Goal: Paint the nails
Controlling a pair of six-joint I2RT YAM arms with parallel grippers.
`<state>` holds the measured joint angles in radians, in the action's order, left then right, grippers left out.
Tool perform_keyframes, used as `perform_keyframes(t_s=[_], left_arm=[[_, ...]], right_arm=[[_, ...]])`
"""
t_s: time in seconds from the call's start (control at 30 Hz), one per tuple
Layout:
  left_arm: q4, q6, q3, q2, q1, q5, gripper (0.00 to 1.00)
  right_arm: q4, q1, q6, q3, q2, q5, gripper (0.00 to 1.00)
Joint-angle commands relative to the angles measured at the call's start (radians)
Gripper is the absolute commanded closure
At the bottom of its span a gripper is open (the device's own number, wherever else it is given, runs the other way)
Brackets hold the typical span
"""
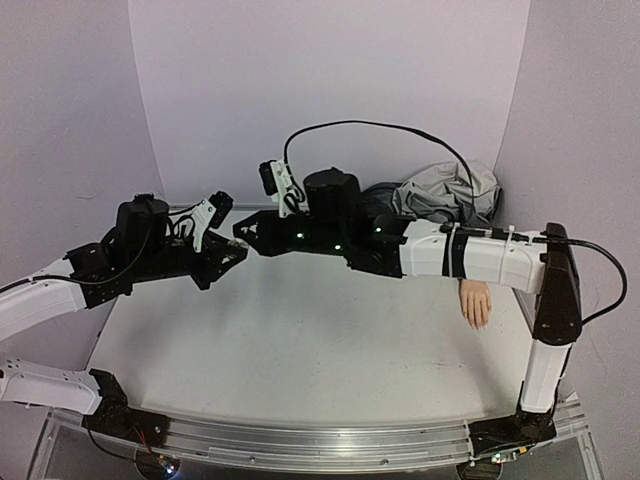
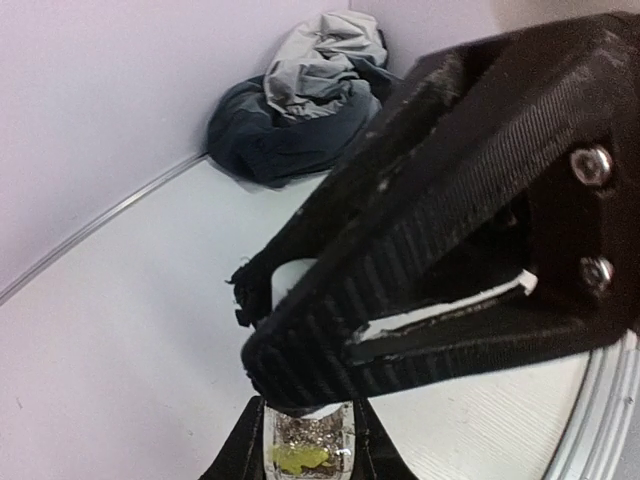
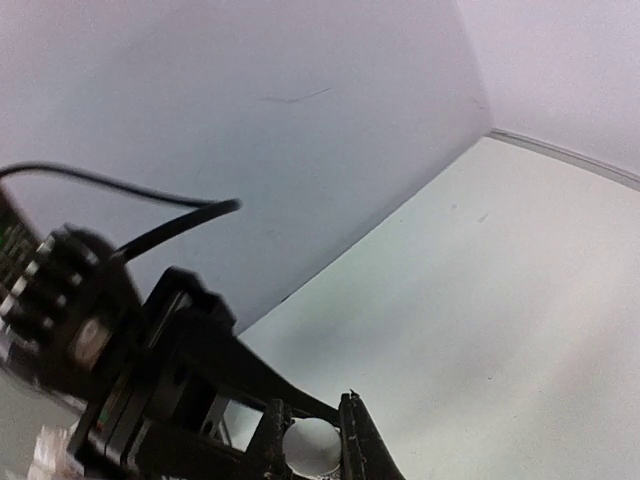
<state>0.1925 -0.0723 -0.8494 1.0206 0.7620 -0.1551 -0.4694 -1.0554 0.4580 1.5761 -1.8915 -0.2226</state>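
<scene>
The left arm is reaching in low from the left, and the left tool [image 1: 236,255] is gripping a small clear bottle [image 2: 305,455] above the table [image 1: 300,340]. The right arm is stretching across from the right, elbow bent. The right tool [image 1: 243,231] is clamping the bottle's white cap [image 3: 312,447]. The mannequin hand [image 1: 476,302] is lying at the table's right edge, well apart from both tools. Its nails are showing too small to make out.

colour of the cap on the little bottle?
White. The small clear bottle's round cap shows best in the right wrist view.
</scene>
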Motion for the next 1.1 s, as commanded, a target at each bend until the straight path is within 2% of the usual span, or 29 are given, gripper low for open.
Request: perform_keyframes(t_s=[0.0, 0.2, 0.23, 0.33, 0.4, 0.47, 0.57, 0.63, 0.73, 0.83, 0.97, 1.07], left_arm=[[-0.244, -0.025, -0.063, -0.017, 0.000, 0.290, 1.00], [-0.251, -0.004, -0.079, -0.008, 0.000, 0.229, 1.00], [-0.250, 0.001, -0.070, -0.015, 0.000, 0.215, 1.00], [-0.247, 0.044, -0.020, -0.046, 0.000, 0.197, 1.00], [-0.223, 0.078, 0.008, -0.063, 0.000, 0.185, 1.00], [-0.163, 0.129, 0.022, -0.068, 0.000, 0.178, 1.00], [-0.080, 0.192, 0.009, -0.058, -0.001, 0.160, 1.00], [-0.057, 0.207, -0.004, -0.051, -0.002, 0.046, 1.00], [-0.056, 0.204, -0.034, -0.037, -0.006, -0.249, 1.00], [-0.056, 0.191, -0.067, -0.010, -0.006, -0.531, 1.00], [-0.056, 0.210, -0.086, 0.027, -0.006, -0.746, 1.00], [-0.056, 0.230, -0.097, 0.062, -0.006, -0.846, 1.00]], right_arm=[[0.215, -0.218, 0.277, 0.137, -0.080, 0.331, 1.00], [0.229, -0.229, 0.252, 0.159, -0.068, 0.356, 1.00], [0.229, -0.224, 0.237, 0.148, -0.050, 0.354, 0.95], [0.221, -0.206, 0.156, 0.078, 0.036, 0.381, 0.63], [0.170, -0.187, 0.105, -0.015, 0.120, 0.388, 0.48], [0.088, -0.154, 0.053, -0.127, 0.226, 0.346, 0.37], [0.007, -0.091, -0.051, -0.258, 0.318, 0.205, 0.27], [-0.041, -0.037, -0.111, -0.336, 0.363, 0.080, 0.23], [-0.075, 0.071, -0.162, -0.360, 0.362, -0.204, 0.23], [-0.111, 0.096, -0.212, -0.347, 0.349, -0.397, 0.24], [-0.160, 0.096, -0.232, -0.310, 0.306, -0.606, 0.27], [-0.213, 0.095, -0.206, -0.280, 0.260, -0.751, 0.34]])
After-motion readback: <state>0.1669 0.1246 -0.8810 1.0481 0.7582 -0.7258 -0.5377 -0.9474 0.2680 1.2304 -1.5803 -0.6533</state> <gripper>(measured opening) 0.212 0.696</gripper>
